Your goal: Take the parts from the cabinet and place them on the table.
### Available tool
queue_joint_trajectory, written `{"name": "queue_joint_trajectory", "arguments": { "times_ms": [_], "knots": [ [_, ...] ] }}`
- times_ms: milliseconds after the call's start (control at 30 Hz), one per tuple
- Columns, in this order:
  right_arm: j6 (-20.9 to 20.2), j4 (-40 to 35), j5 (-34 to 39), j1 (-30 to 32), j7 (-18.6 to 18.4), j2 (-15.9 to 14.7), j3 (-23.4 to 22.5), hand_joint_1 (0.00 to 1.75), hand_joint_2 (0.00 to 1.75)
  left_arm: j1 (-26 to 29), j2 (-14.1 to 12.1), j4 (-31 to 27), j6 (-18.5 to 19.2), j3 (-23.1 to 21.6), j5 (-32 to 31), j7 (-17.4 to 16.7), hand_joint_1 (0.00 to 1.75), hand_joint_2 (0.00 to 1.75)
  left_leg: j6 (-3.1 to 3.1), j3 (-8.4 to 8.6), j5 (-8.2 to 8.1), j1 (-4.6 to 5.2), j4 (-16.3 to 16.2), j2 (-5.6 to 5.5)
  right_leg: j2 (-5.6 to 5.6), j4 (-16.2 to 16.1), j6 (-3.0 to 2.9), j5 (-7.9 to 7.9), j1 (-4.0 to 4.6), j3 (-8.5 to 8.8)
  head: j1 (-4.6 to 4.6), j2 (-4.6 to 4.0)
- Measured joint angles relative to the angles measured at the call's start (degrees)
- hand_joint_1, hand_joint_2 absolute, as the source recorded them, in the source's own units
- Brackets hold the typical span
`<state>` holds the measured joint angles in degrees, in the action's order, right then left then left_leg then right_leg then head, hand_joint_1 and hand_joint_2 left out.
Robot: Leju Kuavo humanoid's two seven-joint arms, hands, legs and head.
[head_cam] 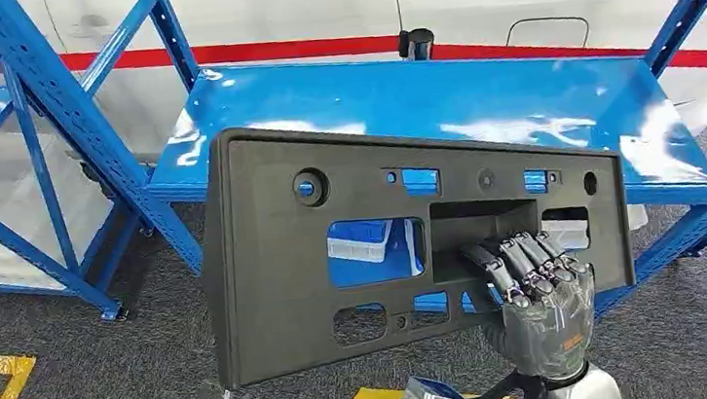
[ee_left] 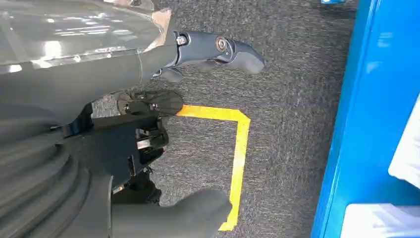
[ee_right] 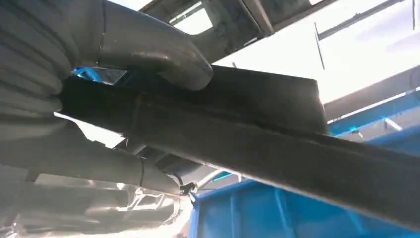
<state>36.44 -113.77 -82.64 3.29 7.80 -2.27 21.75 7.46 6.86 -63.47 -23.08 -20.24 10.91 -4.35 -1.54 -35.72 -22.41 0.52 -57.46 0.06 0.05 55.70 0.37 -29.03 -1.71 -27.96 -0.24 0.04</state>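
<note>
Head view showed the large black panel (head_cam: pixel 335 250) held up in front of the blue shelf (head_cam: pixel 477 100), gripped by the right hand (head_cam: pixel 536 304) through its central rectangular opening, fingers hooked over the lower edge there. That hold was judged sensible: the cut-out gave a handle near the panel's middle, so it hung fairly level. Right wrist view confirmed the thumb clamped on the panel's rim. The left hand (ee_left: pixel 208 49) was seen hanging low over the grey carpet (ee_left: pixel 287 74) and yellow floor tape (ee_left: pixel 240 148), fingers loosely apart, nothing held. The table was not visible; carrying remained.
</note>
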Motion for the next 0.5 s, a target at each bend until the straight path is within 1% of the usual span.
{"name": "queue_joint_trajectory", "arguments": {
  "times_ms": [33, 67, 100, 133, 167, 200, 233, 267, 300, 333, 367, 400, 433, 467, 500],
  "knots": [
    [0.0, 0.0, 0.0, 0.0, 0.0, 0.1, 0.0, 1.75, 1.75, 0.0, -0.1, 0.0, 0.0, 0.0, 0.0, 0.0, 0.0, 1.75, 0.36, -0.7, -1.99, -0.13, -1.1, -0.22, -0.07, 0.0, -0.5, 0.45, 0.19, -0.22, -0.13, 0.0],
    [0.0, 0.0, 0.0, 0.1, 0.0, 0.2, 0.0, 1.75, 1.75, 0.1, -0.1, 0.0, 0.0, 0.0, 0.0, 0.0, 0.0, 1.75, 0.79, -1.73, -5.5, -0.32, -3.9, -0.22, -0.19, 0.1, -1.24, 0.95, 0.19, -0.7, -0.39, 0.0],
    [0.0, 0.0, 0.0, 0.1, 0.0, 0.3, 0.0, 1.75, 1.75, 0.0, -0.2, 0.0, 0.0, -0.1, 0.0, 0.0, 0.0, 1.75, 1.26, -3.14, -8.9, -0.58, -8.2, -0.25, -0.24, 0.1, -1.33, 1.42, 0.22, -1.08, -0.46, 0.0],
    [0.0, 0.0, 0.0, 0.1, 0.0, 0.3, 0.0, 1.75, 1.75, 0.0, -0.2, 0.1, -0.1, -0.1, 0.0, 0.1, 0.0, 1.75, 1.67, -4.44, -11.31, -0.82, -12.5, -0.23, -0.25, 0.2, -1.31, 1.94, 0.28, -1.67, -0.42, 0.0],
    [0.0, 0.0, 0.1, 0.2, 0.0, 0.3, 0.0, 1.75, 1.75, 0.0, -0.3, 0.2, -0.1, -0.1, 0.2, 0.1, 0.0, 1.75, 1.99, -5.26, -12.38, -1.05, -16.0, -0.23, -0.26, 0.3, -1.12, 2.36, 0.3, -2.27, -0.44, 0.0],
    [0.0, 0.0, 0.2, 0.3, 0.0, 0.3, 0.0, 1.75, 1.75, 0.0, -0.3, 0.2, -0.2, -0.1, 0.5, 0.2, 0.0, 1.75, 2.19, -4.97, -11.98, -1.29, -17.3, -0.22, -0.26, 0.4, -0.99, 2.65, 0.26, -2.86, -0.44, 0.0],
    [0.0, 0.0, 0.3, 0.3, 0.0, 0.3, 0.0, 1.75, 1.75, 0.0, -0.4, 0.3, -0.2, -0.2, 0.5, 0.2, 0.0, 1.75, 2.33, -3.45, -10.56, -1.51, -15.9, -0.2, -0.25, 0.6, -0.65, 2.88, 0.19, -3.32, -0.46, 0.0],
    [0.0, 0.0, 0.3, 0.3, 0.1, 0.3, 0.0, 1.75, 1.75, 0.0, -0.5, 0.4, -0.2, -0.2, 0.7, 0.4, 0.0, 1.75, 2.42, -0.26, -8.54, -1.73, -11.7, -0.19, -0.24, 0.8, -0.39, 3.05, 0.05, -3.74, -0.44, 0.0],
    [0.0, 0.0, 0.4, 0.3, 0.3, 0.3, 0.0, 1.75, 1.75, 0.0, -0.5, 0.4, -0.3, -0.2, 1.1, 0.6, 0.0, 1.75, 2.47, 3.36, -6.92, -1.87, -6.3, -0.19, -0.23, 1.1, -0.21, 3.17, -0.06, -3.99, -0.46, 0.0],
    [0.0, 0.0, 0.5, 0.3, 0.4, 0.5, 0.0, 1.75, 1.75, -0.1, -0.5, 0.4, -0.3, -0.3, 1.2, 0.8, 0.0, 1.75, 2.45, 6.8, -6.51, -2.05, -1.2, -0.22, -0.25, 1.4, 0.01, 3.29, -0.07, -4.15, -0.48, 0.0],
    [0.0, 0.0, 0.7, 0.3, 0.5, 0.6, 0.0, 1.75, 1.75, -0.2, -0.6, 0.4, -0.4, -0.3, 1.5, 0.8, 0.0, 1.75, 2.17, 7.76, -7.2, -1.57, 0.7, -0.48, -0.23, 1.5, 0.41, 3.56, 0.36, -4.55, -0.5, 0.0],
    [0.0, 0.0, 0.8, 0.2, 0.5, 0.7, 0.0, 1.75, 1.75, -0.1, -0.6, 0.4, -0.5, -0.4, 1.7, 1.0, 0.0, 1.75, 1.38, 7.2, -6.62, -1.46, 0.2, -0.64, -0.25, 1.4, 0.99, 3.93, 0.35, -4.61, -0.28, 0.0],
    [0.0, 0.0, 0.9, 0.1, 0.7, 0.8, 0.0, 1.75, 1.75, 0.0, -0.7, 0.4, -0.7, -0.4, 2.0, 1.0, 0.0, 1.75, 1.31, 6.88, -6.68, -1.27, 0.3, -0.63, -0.24, 1.5, 1.41, 4.21, 0.34, -4.75, -0.54, 0.0],
    [0.0, 0.1, 1.0, 0.2, 0.9, 0.8, 0.0, 1.75, 1.75, 0.1, -0.8, 0.4, -0.9, -0.4, 2.4, 1.1, 0.0, 1.75, 0.98, 6.69, -6.48, -1.09, 0.1, -0.63, -0.24, 1.3, 1.96, 4.59, 0.22, -4.84, -0.35, 0.0],
    [0.0, 0.2, 1.4, 0.2, 1.2, 0.8, 0.0, 1.75, 1.75, 0.2, -0.8, 0.4, -1.0, -0.5, 2.5, 1.2, 0.0, 1.75, 0.17, 6.36, -5.89, -1.08, 0.6, -0.5, -0.12, 1.2, 2.53, 4.96, 0.71, -5.05, -0.35, 0.0]
  ]
}}
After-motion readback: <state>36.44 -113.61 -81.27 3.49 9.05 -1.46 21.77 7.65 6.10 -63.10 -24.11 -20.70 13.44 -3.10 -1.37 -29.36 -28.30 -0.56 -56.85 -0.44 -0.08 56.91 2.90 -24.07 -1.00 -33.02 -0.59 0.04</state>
